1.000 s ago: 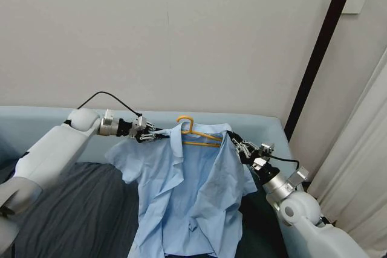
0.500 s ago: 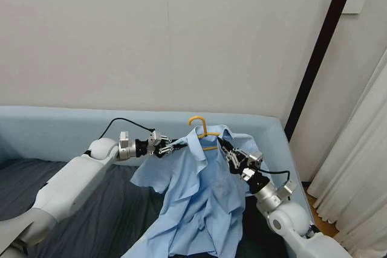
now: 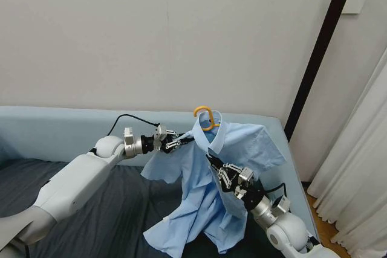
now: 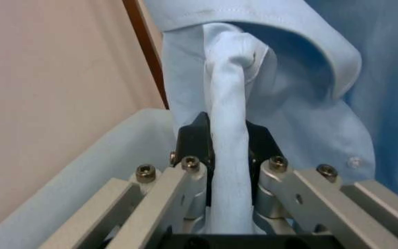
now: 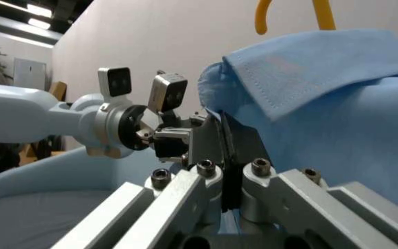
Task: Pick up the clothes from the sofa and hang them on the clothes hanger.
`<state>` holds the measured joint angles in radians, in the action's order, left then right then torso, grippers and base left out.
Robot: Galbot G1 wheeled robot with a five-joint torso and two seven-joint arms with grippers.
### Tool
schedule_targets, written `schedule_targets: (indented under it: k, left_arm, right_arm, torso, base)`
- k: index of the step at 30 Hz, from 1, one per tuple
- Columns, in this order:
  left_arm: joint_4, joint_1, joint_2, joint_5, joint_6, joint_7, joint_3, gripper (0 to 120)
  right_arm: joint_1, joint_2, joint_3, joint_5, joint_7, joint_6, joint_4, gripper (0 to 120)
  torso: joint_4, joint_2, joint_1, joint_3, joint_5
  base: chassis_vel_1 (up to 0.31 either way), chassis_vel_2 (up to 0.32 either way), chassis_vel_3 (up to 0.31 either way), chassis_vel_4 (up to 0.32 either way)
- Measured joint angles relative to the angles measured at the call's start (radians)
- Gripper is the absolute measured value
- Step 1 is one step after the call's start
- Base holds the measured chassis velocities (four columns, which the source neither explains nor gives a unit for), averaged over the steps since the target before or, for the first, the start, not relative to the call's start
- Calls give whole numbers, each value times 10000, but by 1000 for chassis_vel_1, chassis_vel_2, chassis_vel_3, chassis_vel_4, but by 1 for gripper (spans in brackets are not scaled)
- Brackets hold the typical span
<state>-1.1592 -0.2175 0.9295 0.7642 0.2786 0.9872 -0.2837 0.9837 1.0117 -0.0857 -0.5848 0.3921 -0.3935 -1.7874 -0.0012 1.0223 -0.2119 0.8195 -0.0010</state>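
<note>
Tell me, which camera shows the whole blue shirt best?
The head view: the light blue button-up fabric shirt hangs there whole, collar to hem, on the orange plastic hanger. The left wrist view shows one bunched strip pinched in the left end effector; the right wrist view shows its collar edge.

**Three cams on me, all pointed at the same collar**

Head cam sits high, looking forward and down across the pale blue fabric sofa (image 3: 60,128) toward the plain off-white wall (image 3: 181,34). It's far enough back to catch both my arms and the whole light blue collared shirt (image 3: 248,146). Left wrist cam stares out along my left gripper (image 4: 228,174), super close, collar right at the lens. Right wrist cam looks along my right gripper (image 5: 225,174), angled upward from beside the collar, and picks up the yellow plastic hanger hook (image 5: 260,18) plus my left gripper farther off. All three share the collar, and head and right wrist also share the hook.
</note>
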Motion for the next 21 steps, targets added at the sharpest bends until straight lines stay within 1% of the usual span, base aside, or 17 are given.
schedule_targets:
  k: [3, 5, 6, 7, 10, 13, 15, 19, 20, 21]
  left_arm:
    - [-18, 93, -84, -15, 6, -121, -10, 8]
    - [46, 291, -173, 8, 20, -212, -55, 8]
    - [81, 408, -208, 69, 22, -245, -101, 8]
    - [94, 476, -225, 113, 25, -257, -134, 8]
    - [99, 614, -255, 209, 28, -283, -219, 8]
    - [85, 793, -282, 339, 29, -304, -341, 8]
    - [74, 838, -305, 369, 30, -305, -375, 8]
    - [40, 1057, -474, 521, 28, -232, -520, 8]
    - [40, 1057, -474, 521, 28, -232, -520, 8]
    - [41, 1123, -510, 540, 21, -136, -544, 8]
  right_arm:
    - [138, -120, -29, -76, 73, -69, -130, 0]
    - [319, -237, -87, -31, 460, -103, -196, 0]
    - [384, -275, -90, 113, 596, -110, -196, 3]
    - [425, -289, -88, 252, 645, -124, -190, 1]
    - [513, -298, -38, 498, 744, -161, -116, 0]
    - [619, -285, 34, 982, 570, -295, -27, 0]
    - [640, -287, 36, 1092, 491, -330, -7, 2]
    - [701, -440, -12, 1505, 244, -622, 111, 20]
    - [701, -440, -12, 1505, 244, -622, 111, 20]
    - [710, -490, -24, 1532, 75, -657, 80, 23]
  torso:
    - [-1, 0, 0, 0, 0]
    - [-1, 0, 0, 0, 2]
    - [-1, -1, 0, 0, 1]
    - [-1, 0, 0, 0, 2]
    - [-1, 0, 0, 0, 2]
    - [-2, 0, 0, 1, 2]
    - [-3, 0, 0, 1, 2]
    - [-1, 0, 0, 1, 1]
    - [-1, 0, 0, 1, 1]
    - [-1, 0, 0, 1, 1]
  base:
    - [0, 0, 0, 0]
    - [0, 0, 0, 0]
    - [0, 0, 0, 0]
    - [0, 0, 0, 0]
    - [0, 0, 0, 0]
    - [0, 0, 0, 0]
    - [0, 0, 0, 0]
    - [0, 0, 0, 0]
    - [0, 0, 0, 0]
    - [0, 0, 0, 0]
